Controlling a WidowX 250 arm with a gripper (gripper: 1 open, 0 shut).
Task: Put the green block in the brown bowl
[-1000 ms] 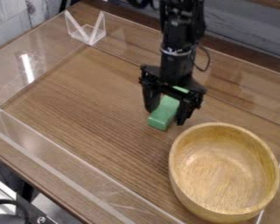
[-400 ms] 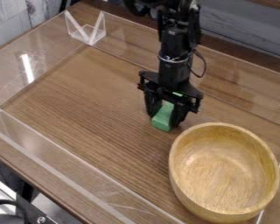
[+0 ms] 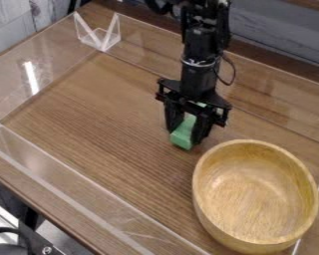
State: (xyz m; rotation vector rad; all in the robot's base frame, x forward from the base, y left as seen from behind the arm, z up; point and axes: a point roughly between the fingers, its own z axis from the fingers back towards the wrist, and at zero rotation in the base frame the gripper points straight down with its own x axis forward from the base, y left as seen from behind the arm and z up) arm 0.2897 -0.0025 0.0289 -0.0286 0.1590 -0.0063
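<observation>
The green block point(image 3: 186, 132) rests on the wooden worktop point(image 3: 96, 110), just beyond the far rim of the brown bowl point(image 3: 255, 193) and not inside it. The black gripper point(image 3: 190, 127) points straight down over the block, its jaws pinching the block's sides.

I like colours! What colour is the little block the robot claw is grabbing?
Bright green. The green block shows best in the camera view, between the black gripper's fingers.
</observation>
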